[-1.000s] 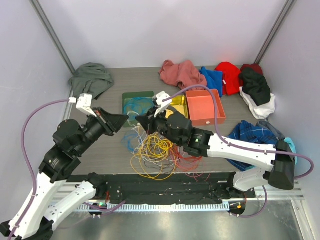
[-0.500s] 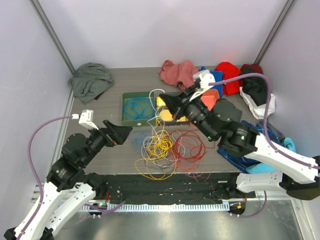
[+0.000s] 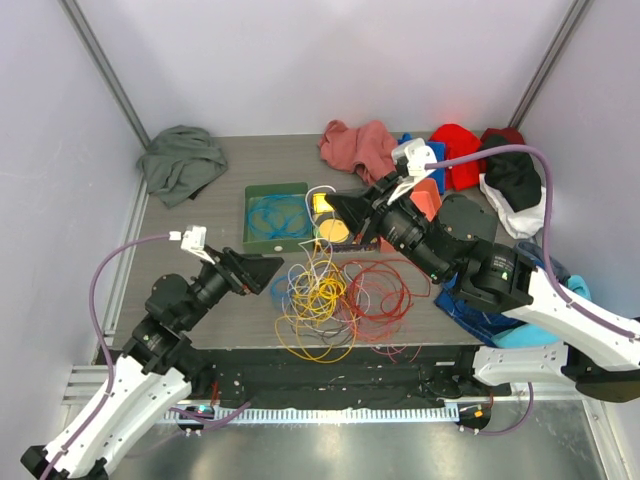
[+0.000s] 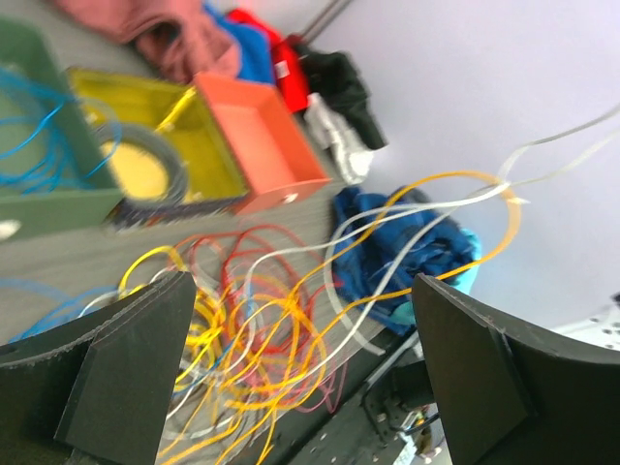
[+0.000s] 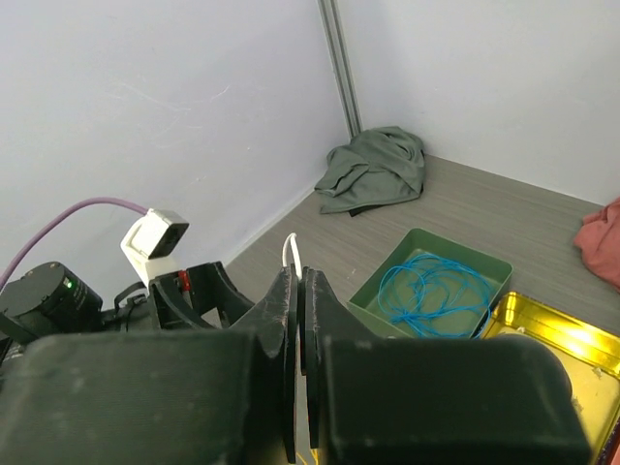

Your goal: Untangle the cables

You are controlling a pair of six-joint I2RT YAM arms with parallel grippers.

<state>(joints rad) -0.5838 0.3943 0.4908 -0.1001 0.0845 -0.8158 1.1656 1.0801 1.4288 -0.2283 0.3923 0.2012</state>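
Observation:
The cables lie in a loose tangle of yellow, orange, white and blue loops at the table's front middle, with red loops spread to the right. My right gripper hangs above the trays, shut on a white cable whose small loop sticks out past the fingertips. Strands rise from the pile up to it. My left gripper stands open just left of the pile, its fingers wide apart with yellow and white strands seen between them, none gripped. A blue cable lies coiled in the green tray.
A yellow tray with a dark ring and an orange tray stand beside the green one. Clothes lie along the back: a grey-green one, a pink, a red, a black. A blue plaid cloth lies under the right arm.
My left gripper has opened and come down. My right gripper has lifted toward the back right with the white cable, and the pile has spread, the red loops now lying apart.

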